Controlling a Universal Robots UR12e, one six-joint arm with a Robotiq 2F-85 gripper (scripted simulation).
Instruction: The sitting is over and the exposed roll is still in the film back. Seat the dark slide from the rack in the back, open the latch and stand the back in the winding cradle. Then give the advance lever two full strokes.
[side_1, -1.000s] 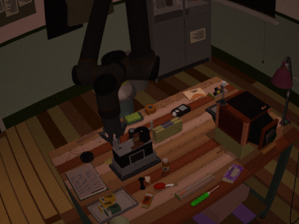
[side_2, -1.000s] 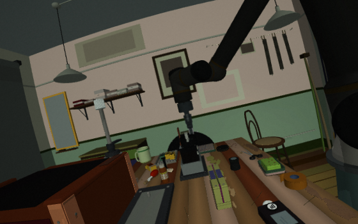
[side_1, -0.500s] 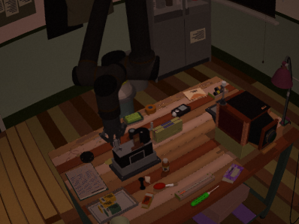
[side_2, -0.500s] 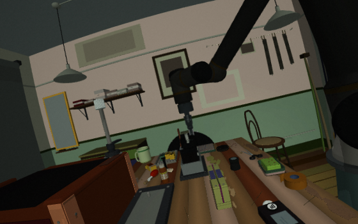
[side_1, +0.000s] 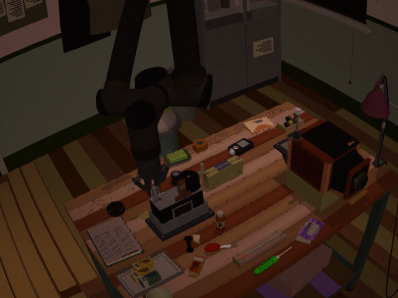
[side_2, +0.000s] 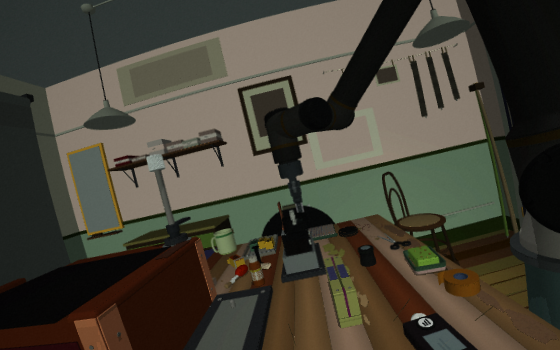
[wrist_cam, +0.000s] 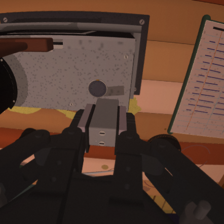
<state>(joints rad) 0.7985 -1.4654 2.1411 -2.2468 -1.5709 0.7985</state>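
My gripper (wrist_cam: 102, 126) (side_1: 154, 191) (side_2: 298, 206) hangs over the left end of the film back, and its two fingers clamp the sides of a small grey block with two slots, the advance lever (wrist_cam: 103, 121). The film back (side_1: 177, 207) (side_2: 296, 243) (wrist_cam: 73, 73) stands upright in the grey winding cradle (side_1: 176, 222) (side_2: 301, 263) in the middle of the bench. Its speckled grey top carries a round dial (wrist_cam: 97, 88). A brown handle (wrist_cam: 28, 45) lies along its far edge. The empty slotted rack (side_1: 223, 171) (side_2: 342, 292) sits beside the cradle.
A tray (side_1: 150, 272) with small boxes rests at the bench's near corner, next to a ruled log sheet (side_1: 114, 240) (wrist_cam: 202, 81). A wooden view camera (side_1: 327, 157) (side_2: 100, 295) fills the other end. A small bottle (side_1: 219, 221), blower, thermometer and green screwdriver (side_1: 271, 261) lie in front of the cradle.
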